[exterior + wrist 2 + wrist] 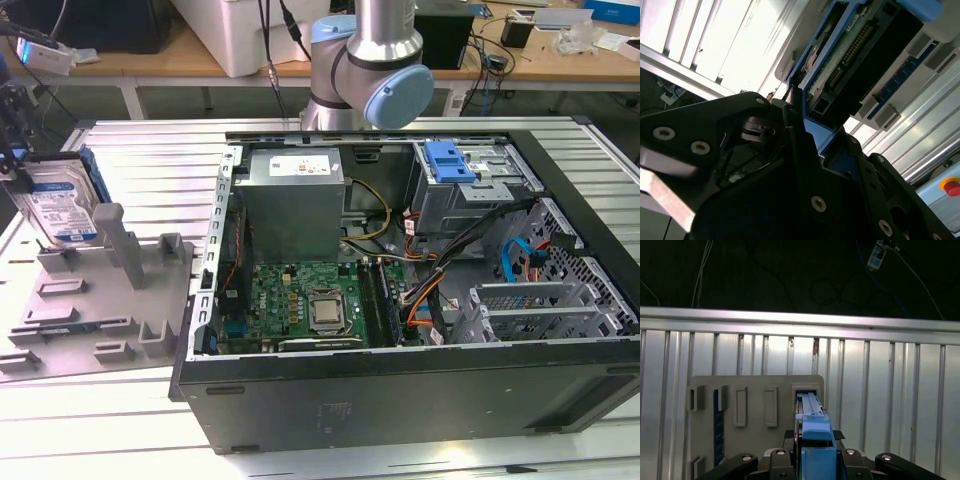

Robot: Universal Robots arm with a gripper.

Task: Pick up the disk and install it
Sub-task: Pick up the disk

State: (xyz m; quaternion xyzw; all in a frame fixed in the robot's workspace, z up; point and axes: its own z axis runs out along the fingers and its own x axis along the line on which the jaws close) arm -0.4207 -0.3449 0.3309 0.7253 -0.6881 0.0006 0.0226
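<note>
The disk [62,205], a silver drive with a white-and-blue label and a blue frame, stands on edge at the exterior view's far left, over the back corner of the grey fixture plate [100,310]. My gripper [20,175] reaches it from the left edge and is shut on its blue frame. In the first wrist view the disk's blue edge [812,432] runs between the black fingers [860,460], with the fixture's slot just beyond. The second wrist view shows the disk's underside and connector [850,55] held in the gripper [807,132].
An open computer case [300,400] lies in the middle of the slatted metal table, with a grey power supply [295,205], a motherboard [310,300] and a drive bay holding a blue bracket [448,160]. Grey posts [118,240] rise from the fixture beside the disk. The arm's base [365,70] stands behind the case.
</note>
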